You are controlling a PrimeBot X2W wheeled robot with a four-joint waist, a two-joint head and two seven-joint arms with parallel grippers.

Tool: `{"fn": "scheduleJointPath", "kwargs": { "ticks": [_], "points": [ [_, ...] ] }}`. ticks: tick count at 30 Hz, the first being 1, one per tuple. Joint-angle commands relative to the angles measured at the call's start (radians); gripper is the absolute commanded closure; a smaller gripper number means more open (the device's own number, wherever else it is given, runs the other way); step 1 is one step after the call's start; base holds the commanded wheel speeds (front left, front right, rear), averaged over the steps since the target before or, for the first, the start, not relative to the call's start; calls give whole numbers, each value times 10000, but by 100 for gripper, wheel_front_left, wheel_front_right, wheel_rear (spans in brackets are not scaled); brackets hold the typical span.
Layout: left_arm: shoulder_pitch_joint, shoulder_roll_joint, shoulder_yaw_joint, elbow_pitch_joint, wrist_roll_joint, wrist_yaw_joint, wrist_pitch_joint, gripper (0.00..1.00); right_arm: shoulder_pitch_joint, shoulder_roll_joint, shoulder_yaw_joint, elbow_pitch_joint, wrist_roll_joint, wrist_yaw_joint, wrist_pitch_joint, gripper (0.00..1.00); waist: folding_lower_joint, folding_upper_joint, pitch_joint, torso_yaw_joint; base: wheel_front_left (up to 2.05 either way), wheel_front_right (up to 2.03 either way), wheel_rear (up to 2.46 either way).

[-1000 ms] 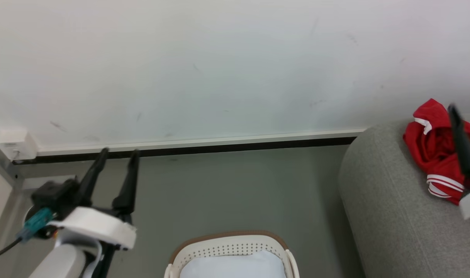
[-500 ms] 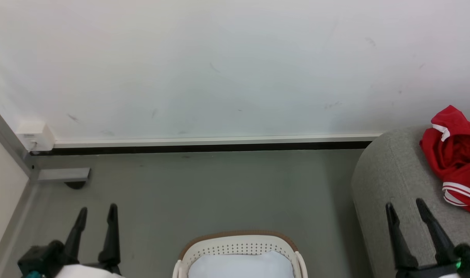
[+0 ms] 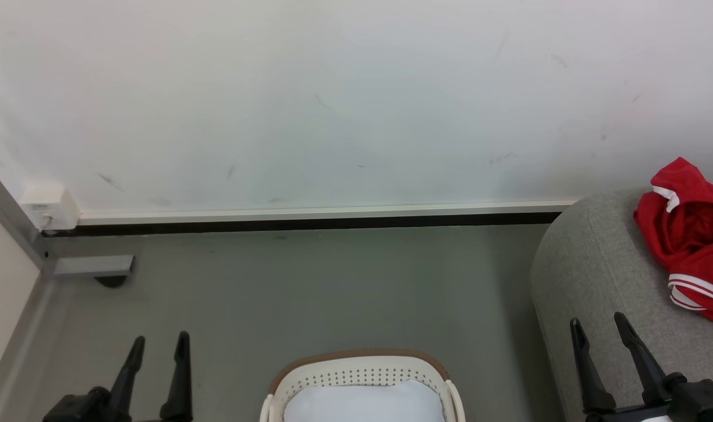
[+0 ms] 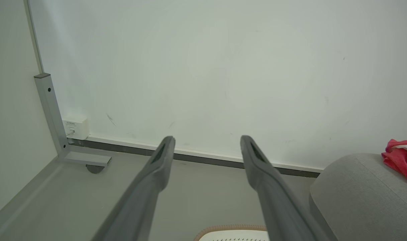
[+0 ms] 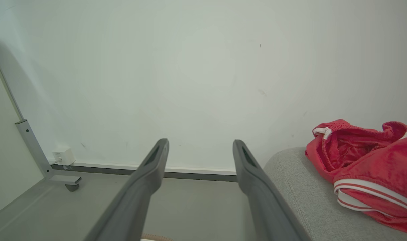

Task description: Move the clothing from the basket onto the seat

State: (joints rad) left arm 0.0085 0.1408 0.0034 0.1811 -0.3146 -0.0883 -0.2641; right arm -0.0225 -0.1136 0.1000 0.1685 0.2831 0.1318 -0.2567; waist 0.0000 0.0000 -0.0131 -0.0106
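White wall (image 3: 333, 105) across the top of the head view, scuffed here and there, and grey floor (image 3: 309, 293) running along under it. On the right, there's the seat (image 3: 602, 281), big, light grey, its rounded end bulging toward the middle. Down at the bottom edge sits the basket (image 3: 356, 357), cream and perforated with a brown rim, cut off by the frame, well apart from the seat with bare floor between them.

Now the clothing (image 3: 690, 234): red, crumpled, white trim bands showing, and it's lying on top of the seat at the far right (part of it runs out of the picture). Inside the basket, what shows is the pale pad (image 3: 362, 404).

Left gripper (image 3: 160, 339) low on the left over the floor, jaws parted, nothing between the fingers. Right gripper (image 3: 597, 320) low on the right, in front of the seat's near face, jaws likewise spread wide and holding nothing, clear of the red cloth. Both wrist views confirm the gaps.

And in the left corner, a metal foot (image 3: 89, 265) and a small white box (image 3: 48, 208) at the base of the wall.
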Motion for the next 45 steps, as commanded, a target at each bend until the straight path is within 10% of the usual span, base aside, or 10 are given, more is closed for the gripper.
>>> {"fn": "scheduleJointPath", "kwargs": {
  "ticks": [1,11,12,45],
  "points": [
    [19,-27,93,28,157,-56,-4,0,-120,21,11,86,-13,-23,-58,0,0,0,1,8,0,0,0],
    [-149,-376,360,301,416,-347,-4,0,-185,107,105,241,84,-23,-89,0,0,0,15,55,0,0,0],
    [-144,-409,343,360,313,-363,-4,100,-191,117,110,231,84,-23,-90,100,0,0,9,63,0,0,0],
    [-449,-617,579,586,-4502,-380,1395,100,-354,231,-507,513,5027,-4,1187,100,0,0,47,71,0,0,0]
  ]
}}
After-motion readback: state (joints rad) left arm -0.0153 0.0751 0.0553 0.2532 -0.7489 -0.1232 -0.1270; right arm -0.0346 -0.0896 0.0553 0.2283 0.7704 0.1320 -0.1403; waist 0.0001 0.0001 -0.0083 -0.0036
